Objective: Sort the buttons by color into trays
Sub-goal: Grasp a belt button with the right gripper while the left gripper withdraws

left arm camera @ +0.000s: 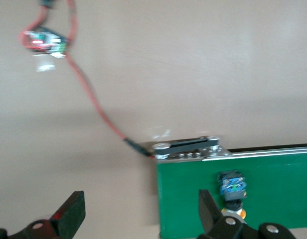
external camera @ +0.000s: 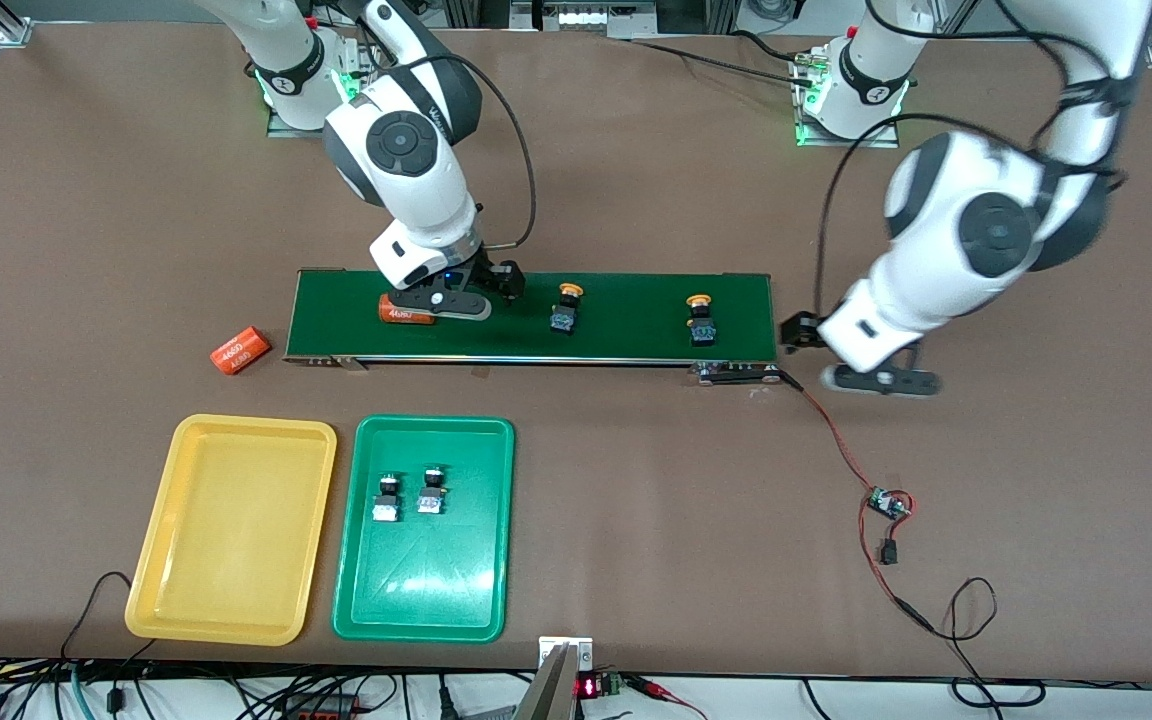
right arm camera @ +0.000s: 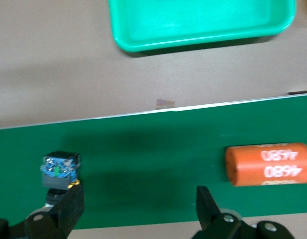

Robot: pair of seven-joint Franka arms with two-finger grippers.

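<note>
Front view: two buttons with yellow caps are sitting on the dark green conveyor belt [external camera: 636, 330], one yellow button [external camera: 566, 308] near the middle, the other yellow-capped button [external camera: 702, 320] closer to the left arm's end. Two green-capped buttons, one [external camera: 387, 497] and its neighbour [external camera: 431, 490], are lying side by side in the green tray [external camera: 423, 610]; the yellow tray [external camera: 236, 610] is lying just beside it, toward the right arm's end, holding nothing. The right gripper [external camera: 456, 300] is hovering low over the belt at the right arm's end, next to an orange cylinder [external camera: 404, 312] on the belt; a second orange cylinder [external camera: 239, 350] is lying on the table off that end of the belt. The left gripper [external camera: 881, 380] is hanging over bare table just off the belt's other end, near a red wire [external camera: 836, 440] running to a small circuit board [external camera: 888, 503]. Left wrist view: the left gripper's fingers [left arm camera: 71, 214] are standing wide apart, gripping nothing; one is over the table, the other over the belt's corner, with a button [left arm camera: 232, 188] just beside it. Right wrist view: the right gripper's fingers [right arm camera: 69, 206] are also spread wide and empty over the belt, a button [right arm camera: 60, 172] sitting close by one finger, the orange cylinder [right arm camera: 269, 164] lying off to the side of the other, the green tray's rim [right arm camera: 193, 42] showing past the belt's edge.
</note>
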